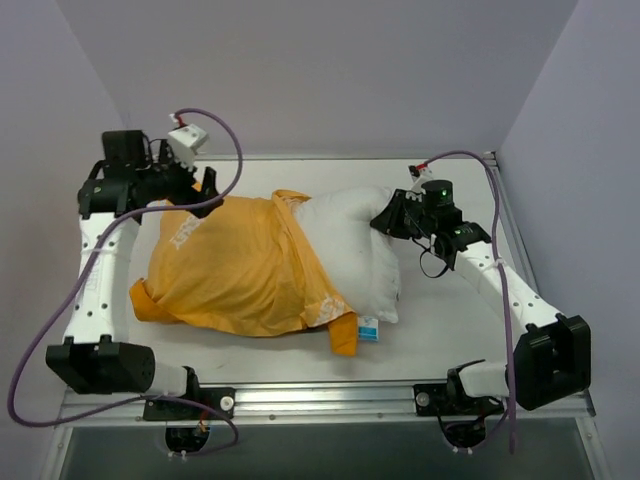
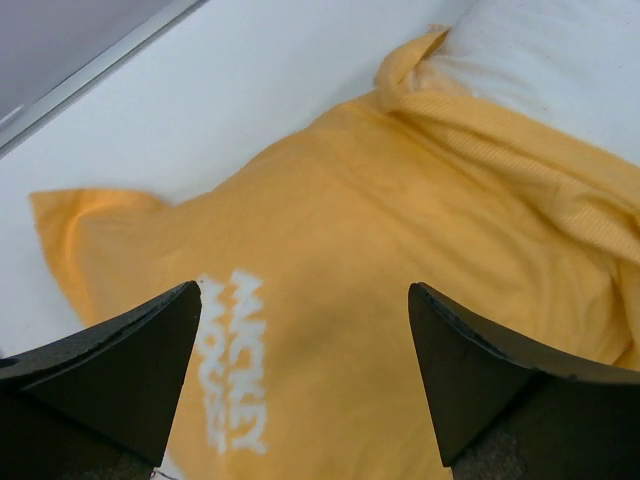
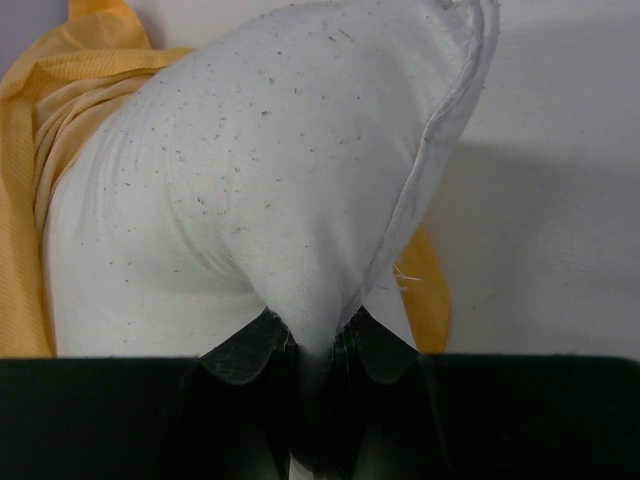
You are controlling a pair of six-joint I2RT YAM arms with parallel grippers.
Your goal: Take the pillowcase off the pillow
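Observation:
The orange-yellow pillowcase [image 1: 235,270] covers the left part of the white pillow [image 1: 355,245], whose right end sticks out bare. White "Mickey Mouse" lettering shows on the pillowcase [image 2: 380,290] in the left wrist view. My left gripper [image 1: 195,190] hovers open over the pillowcase's far left corner with nothing between its fingers [image 2: 130,365]. My right gripper [image 1: 385,218] is shut on the pillow's far right corner, and the white pillow fabric [image 3: 280,190] bunches into the jaws [image 3: 312,345]. A small blue-and-white tag [image 1: 368,329] shows at the pillow's near edge.
The white table [image 1: 450,330] is walled at the back and both sides. A metal rail [image 1: 330,398] runs along the near edge with both arm bases. Purple cables [image 1: 225,135] loop above the left arm.

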